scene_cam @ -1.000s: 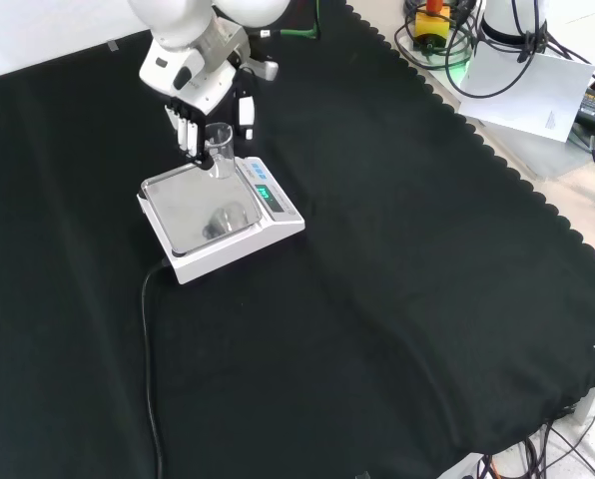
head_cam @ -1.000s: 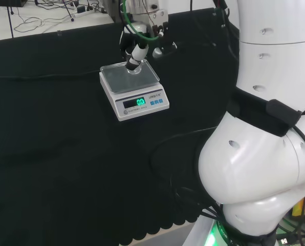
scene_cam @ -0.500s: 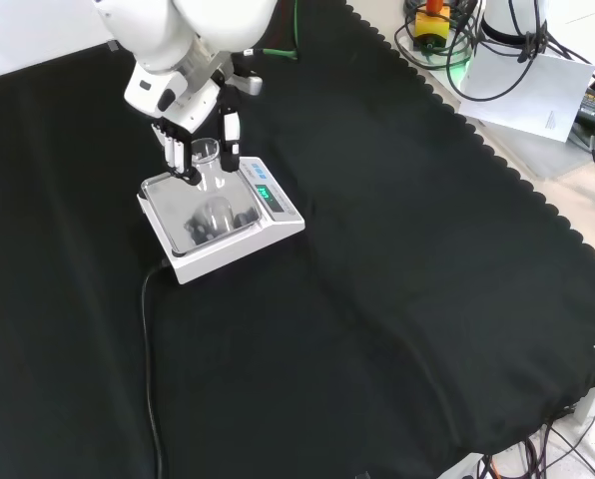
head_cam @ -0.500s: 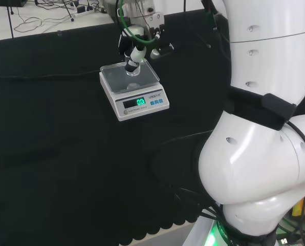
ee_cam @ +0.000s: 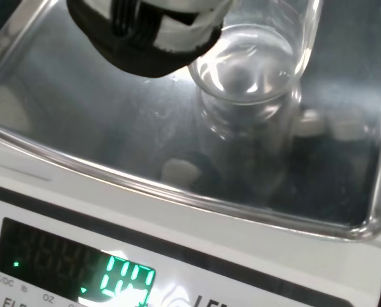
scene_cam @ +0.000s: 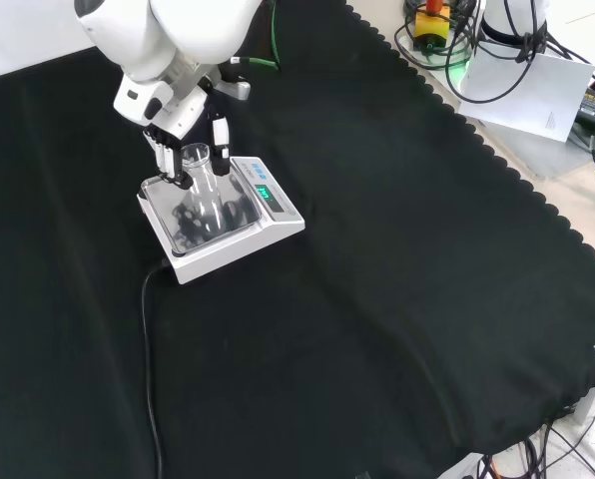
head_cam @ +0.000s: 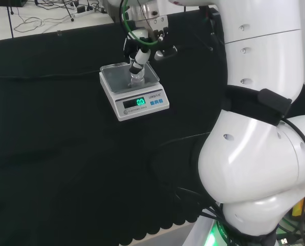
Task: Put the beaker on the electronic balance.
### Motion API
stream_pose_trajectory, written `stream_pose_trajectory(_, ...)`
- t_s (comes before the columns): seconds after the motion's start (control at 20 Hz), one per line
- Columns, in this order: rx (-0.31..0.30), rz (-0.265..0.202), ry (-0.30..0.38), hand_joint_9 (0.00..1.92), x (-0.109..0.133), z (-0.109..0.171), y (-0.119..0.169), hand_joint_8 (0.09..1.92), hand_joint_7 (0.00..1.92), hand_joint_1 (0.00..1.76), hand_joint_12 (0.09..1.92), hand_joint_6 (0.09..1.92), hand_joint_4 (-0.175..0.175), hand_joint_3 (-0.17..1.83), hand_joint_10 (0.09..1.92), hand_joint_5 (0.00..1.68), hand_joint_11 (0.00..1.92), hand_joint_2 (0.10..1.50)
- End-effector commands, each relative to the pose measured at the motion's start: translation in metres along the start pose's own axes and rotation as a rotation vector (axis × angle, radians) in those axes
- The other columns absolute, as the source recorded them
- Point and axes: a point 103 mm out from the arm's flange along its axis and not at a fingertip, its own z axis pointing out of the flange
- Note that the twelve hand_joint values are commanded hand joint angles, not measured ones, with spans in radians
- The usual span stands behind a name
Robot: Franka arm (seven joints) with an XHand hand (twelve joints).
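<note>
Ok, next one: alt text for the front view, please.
The hand holds a clear beaker over the steel pan of a white electronic balance on black cloth. The balance's green display is lit, and a cable trails from it toward the view's bottom.

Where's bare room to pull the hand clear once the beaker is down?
Crowded: the hand shut round the beaker over the balance pan. Free: black cloth right of the balance and below it in the front view, apart from the balance's cable.
</note>
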Motion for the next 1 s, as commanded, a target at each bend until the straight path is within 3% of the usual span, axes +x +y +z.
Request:
stream_pose_trajectory(0.05,0.013,0.011,0.015,1.39,-0.003,0.004,0.001,0.66,1.24,1.26,0.66,0.77,0.018,0.11,0.48,1.12,1.33,0.98)
stream_pose_trajectory(0.8,0.029,0.027,0.042,1.38,-0.006,0.011,-0.006,0.68,1.22,1.26,0.66,0.78,0.023,0.12,0.47,1.11,1.33,0.98)
stream_pose_trajectory(0.9,0.045,0.022,0.066,1.35,-0.007,0.008,-0.008,0.72,1.10,1.15,0.70,0.85,-0.058,0.10,0.47,0.98,1.36,0.98)
stream_pose_trajectory(1.0,0.054,0.016,0.068,1.18,-0.006,0.005,-0.010,0.81,0.86,1.04,0.84,0.89,-0.077,0.09,0.53,0.71,1.25,0.89)
